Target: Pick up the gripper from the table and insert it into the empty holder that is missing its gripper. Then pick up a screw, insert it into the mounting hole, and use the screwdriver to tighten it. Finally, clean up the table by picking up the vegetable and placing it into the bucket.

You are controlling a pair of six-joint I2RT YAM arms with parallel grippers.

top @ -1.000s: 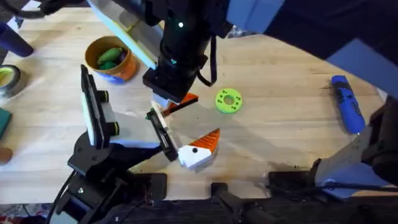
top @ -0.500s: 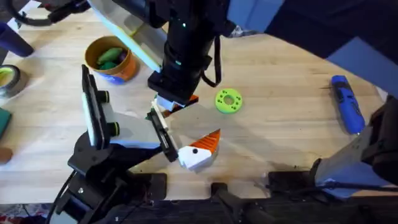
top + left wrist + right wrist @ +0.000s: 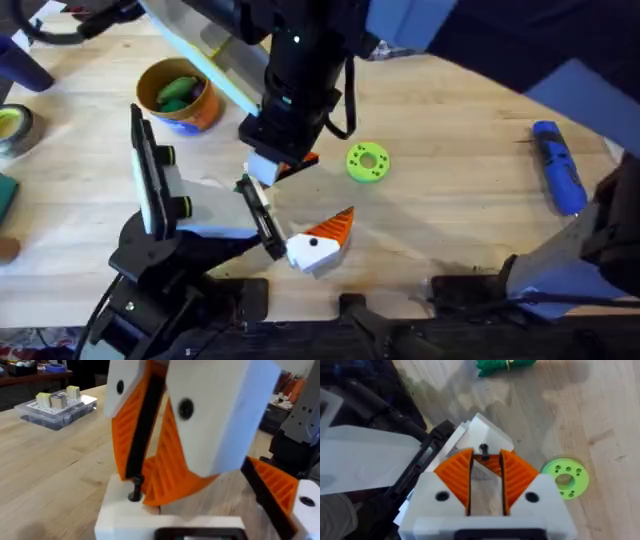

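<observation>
The holder (image 3: 200,212) lies at the lower left on my left arm's end, its black bar (image 3: 262,218) facing right. The gripper (image 3: 125,517), a white piece, sits at the bar's far end. My right gripper (image 3: 280,170) hangs over it, opening around a black screw (image 3: 135,489) that stands upright on the piece's top (image 3: 484,450). My left gripper (image 3: 288,212) has its other finger (image 3: 275,490) far along the bar, so it stands open. The blue screwdriver (image 3: 558,165) lies at the right. The green vegetable (image 3: 175,92) rests inside the orange bucket (image 3: 207,112).
A lime-green disc (image 3: 367,162) with holes lies just right of the right gripper. A dark blue cup (image 3: 20,65) and a tape roll (image 3: 12,125) sit at the far left. A clear parts box (image 3: 55,407) stands far off. A dark green bundle (image 3: 505,364) lies beyond the gripper.
The right gripper began to open around the screw over the holder's bar. Nothing else moved.
</observation>
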